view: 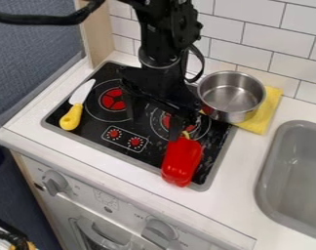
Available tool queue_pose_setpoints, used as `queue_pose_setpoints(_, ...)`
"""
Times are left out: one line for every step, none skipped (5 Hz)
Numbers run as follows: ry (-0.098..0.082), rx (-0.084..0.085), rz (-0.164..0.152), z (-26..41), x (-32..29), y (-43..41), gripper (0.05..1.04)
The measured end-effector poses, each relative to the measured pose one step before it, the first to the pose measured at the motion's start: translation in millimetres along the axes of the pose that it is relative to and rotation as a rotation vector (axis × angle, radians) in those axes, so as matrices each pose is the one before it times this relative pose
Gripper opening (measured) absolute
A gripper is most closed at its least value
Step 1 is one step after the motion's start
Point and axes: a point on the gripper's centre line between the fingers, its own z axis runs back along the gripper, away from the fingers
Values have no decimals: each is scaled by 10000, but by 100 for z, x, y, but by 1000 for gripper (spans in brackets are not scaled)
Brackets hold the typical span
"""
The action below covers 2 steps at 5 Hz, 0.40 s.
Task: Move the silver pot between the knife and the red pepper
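Grasping seems the step in hand: the spread, empty gripper [152, 125] should lift towards the silver pot [231, 96] beside it.

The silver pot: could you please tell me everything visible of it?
The silver pot is round, open-topped and shiny, metal-looking, with a thin rim. It stands upright, looks empty, and rests at least partly on a yellow cloth by the stovetop's right edge. Whether the tool touches it is unclear.
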Motion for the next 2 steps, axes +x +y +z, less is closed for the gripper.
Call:
queue_pose_setpoints(296,-45,-37,-704,-312,-218,1005)
queue_pose_setpoints(-37,-297,-435,-492,2352,-1359,1005)
